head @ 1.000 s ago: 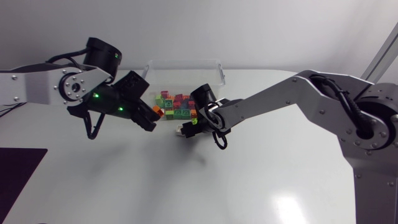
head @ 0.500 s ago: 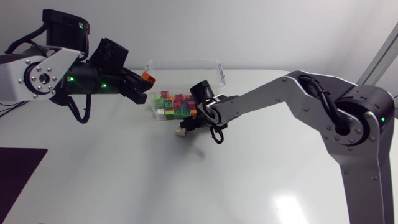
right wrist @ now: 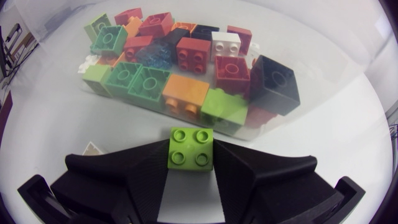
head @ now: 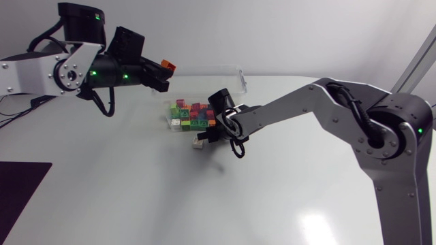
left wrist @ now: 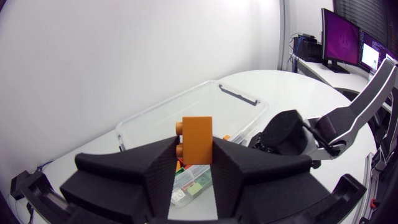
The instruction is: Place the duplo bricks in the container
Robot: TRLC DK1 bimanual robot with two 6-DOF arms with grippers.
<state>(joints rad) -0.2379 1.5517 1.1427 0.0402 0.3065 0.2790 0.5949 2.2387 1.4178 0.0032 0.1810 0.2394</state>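
My left gripper [head: 161, 72] hangs above the table, beside the clear plastic container [head: 204, 67], shut on an orange duplo brick [head: 166, 67]. In the left wrist view the orange brick [left wrist: 198, 134] stands upright between the fingers, with the container [left wrist: 155, 112] below and ahead. My right gripper [head: 212, 135] is low at the container's near wall. It is shut on a lime green two-by-two brick [right wrist: 191, 144], studs up. Several coloured bricks [right wrist: 186, 56] lie inside the container, just ahead of that gripper.
A small white brick [head: 199, 143] lies on the table beside my right gripper, near the container's front. The white table [head: 136, 190] stretches wide in front. A dark mat [head: 20, 184] sits at the table's front left.
My left arm has lifted the orange brick up and back, from beside the brick pile to above the container's left end. My right gripper has shut on the green brick.
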